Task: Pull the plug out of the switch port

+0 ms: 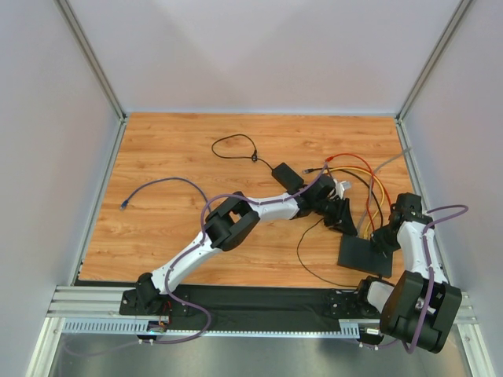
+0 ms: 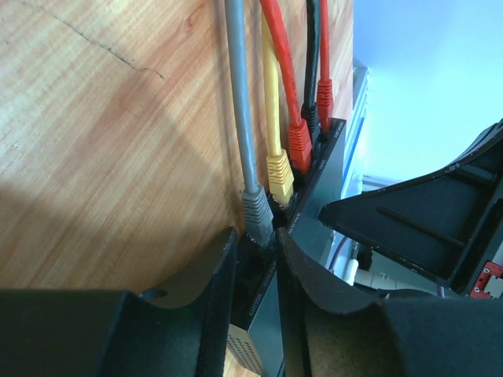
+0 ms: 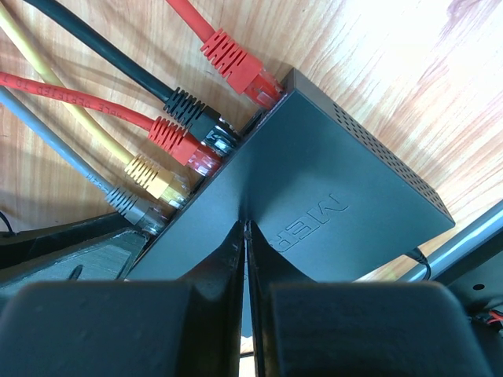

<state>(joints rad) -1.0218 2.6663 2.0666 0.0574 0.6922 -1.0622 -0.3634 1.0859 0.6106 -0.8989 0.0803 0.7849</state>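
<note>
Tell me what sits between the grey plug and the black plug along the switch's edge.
A yellow plug beside the grey plug, then a red plug beside the black plug, seen in the right wrist view.

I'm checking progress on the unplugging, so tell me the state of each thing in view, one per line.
switch: flat on the table
grey plug: seated in its port
yellow plug: seated
red plugs: both seated
black plug: seated
left pincer: apart, flanking the grey plug
right pincer: shut, tips on the switch
blue cable: unplugged, lying loose
</note>
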